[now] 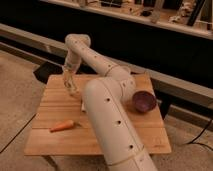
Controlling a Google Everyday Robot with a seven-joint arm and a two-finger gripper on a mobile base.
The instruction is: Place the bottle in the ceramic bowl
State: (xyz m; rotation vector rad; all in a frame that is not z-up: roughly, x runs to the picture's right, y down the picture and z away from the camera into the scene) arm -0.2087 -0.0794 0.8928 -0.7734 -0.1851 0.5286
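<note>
Claw (pixel 70 86) is raised above the bench's (pixel 47 110) far-left part, fingers drawn shut. A slim pale shape at its tips reads as the bottle (pixel 73 92), though whether it is truly pinched cannot be told. A raised, closed stance suits lifting.

Bowl (pixel 144 101) sits well apart at the right edge. The robot's own bulky arm (pixel 107 117) lies between the two, so the carry likely arcs over it. Carrot (pixel 62 126) lies near the front-left, out of that path.

Arm (pixel 107 117): pale links rise over the near edge of the table (pixel 50 107), bend back — then reach to its far left part.
Gripper (pixel 70 84): pointing down above that part, fingers closed.
</note>
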